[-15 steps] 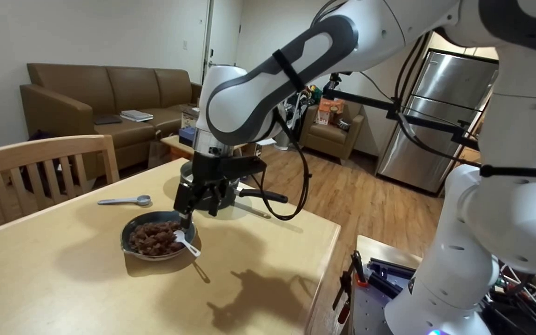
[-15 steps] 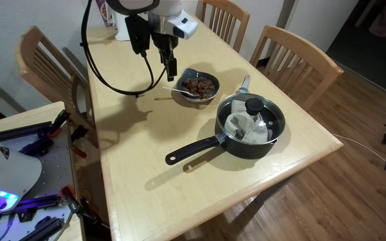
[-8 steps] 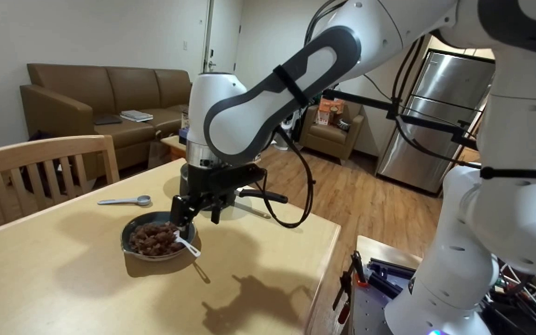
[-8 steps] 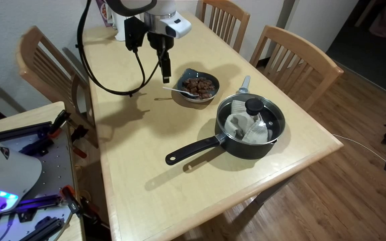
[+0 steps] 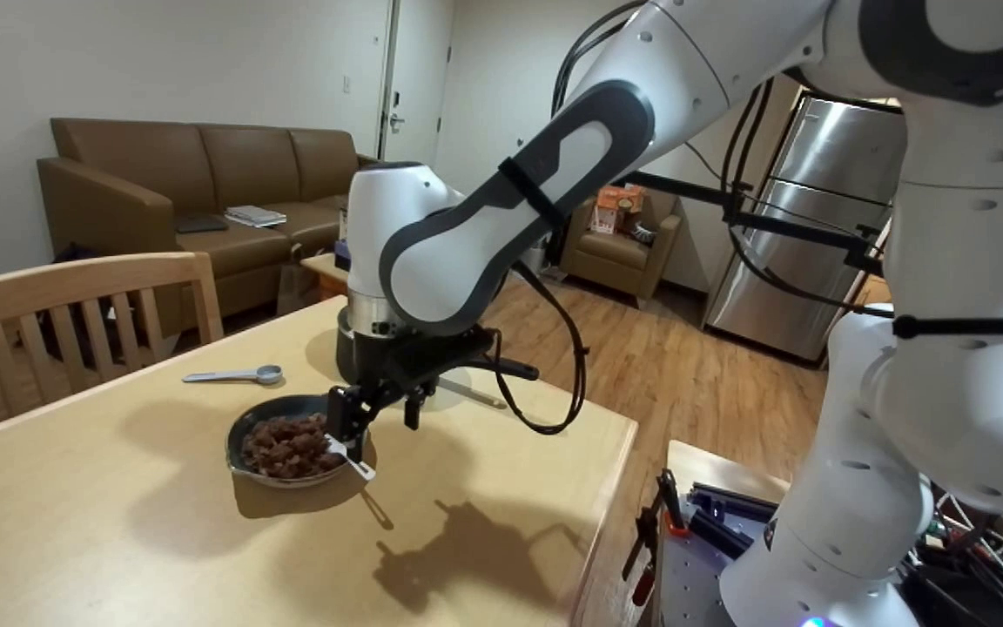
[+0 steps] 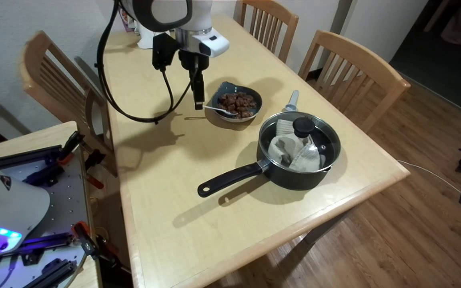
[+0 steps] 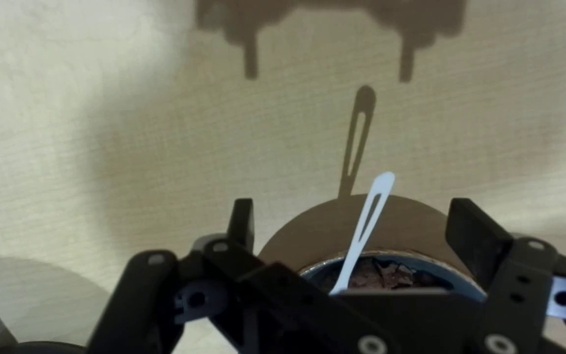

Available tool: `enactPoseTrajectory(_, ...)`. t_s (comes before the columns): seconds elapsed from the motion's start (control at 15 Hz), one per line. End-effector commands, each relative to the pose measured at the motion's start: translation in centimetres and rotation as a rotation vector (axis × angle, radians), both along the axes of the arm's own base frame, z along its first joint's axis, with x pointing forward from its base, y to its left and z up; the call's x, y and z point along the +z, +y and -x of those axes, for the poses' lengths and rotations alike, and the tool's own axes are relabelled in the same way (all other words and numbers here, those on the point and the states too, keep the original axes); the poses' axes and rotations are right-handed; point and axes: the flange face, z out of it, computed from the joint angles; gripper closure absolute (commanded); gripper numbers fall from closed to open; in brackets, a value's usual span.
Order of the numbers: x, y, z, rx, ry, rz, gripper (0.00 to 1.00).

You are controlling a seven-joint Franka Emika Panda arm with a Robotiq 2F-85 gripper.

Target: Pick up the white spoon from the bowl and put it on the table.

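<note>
The white spoon [image 5: 363, 469] rests in the bowl [image 5: 238, 453], its handle sticking out over the rim; it also shows in an exterior view [image 6: 219, 109] and in the wrist view [image 7: 361, 235]. The bowl [image 6: 217, 97] holds brown chunks and stands on the pale wooden table [image 6: 166, 224]. In the wrist view its rim [image 7: 413, 254] is partly hidden by the gripper. My gripper [image 7: 353, 211] is open and empty, with one finger on each side of the spoon handle, apart from it. In an exterior view the gripper [image 6: 199, 106] hides the handle's end.
A black pot [image 6: 290, 180] with a glass lid and cloth inside stands near the bowl, its long handle [image 6: 230, 179] sticking out over the table. A grey measuring spoon [image 5: 240, 375] lies behind the bowl. Wooden chairs [image 6: 354, 64] stand along the table's edges.
My gripper has moved down and a little sideways, from above the bowl's edge to around the spoon handle. The spoon, bowl and pot have not moved.
</note>
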Motion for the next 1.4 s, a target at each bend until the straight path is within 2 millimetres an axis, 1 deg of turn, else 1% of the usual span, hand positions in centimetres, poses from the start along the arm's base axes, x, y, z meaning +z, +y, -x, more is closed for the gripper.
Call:
enactPoseTrajectory(0.0,-0.9,0.0,-0.8,-0.024,-0.005,0.006,0.00)
enactPoseTrajectory(0.4,-2.8,0.1,-1.0,-0.058,0.016,-0.005,0.00)
enactPoseTrajectory(0.47,-3.7,-0.1,-0.9,-0.059,0.017,-0.012,0.00)
enactPoseTrajectory(0.53,-5.0,-0.5,-0.6,-0.059,0.009,-0.009,0.00)
enactPoseTrajectory(0.67,-6.1,-0.5,-0.7,-0.043,-0.027,-0.019,0.00)
enactPoseTrajectory(0.8,-7.4,-0.1,-0.9,-0.027,-0.059,-0.027,0.00)
enactPoseTrajectory(0.87,-7.9,0.1,-1.0,-0.012,-0.074,-0.019,0.25)
enactPoseTrajectory(0.93,-8.3,0.3,-1.0,-0.008,-0.082,-0.022,0.26)
enactPoseTrajectory(1.0,-8.4,0.5,-1.0,-0.004,-0.092,-0.024,0.33)
enactPoseTrajectory(1.07,-9.0,0.6,-0.8,0.000,-0.099,-0.026,0.40)
enactPoseTrajectory(1.13,-9.0,0.8,-0.8,0.004,-0.104,-0.023,0.47)
enactPoseTrajectory(1.33,-8.4,1.5,-0.9,0.012,-0.113,-0.025,0.65)
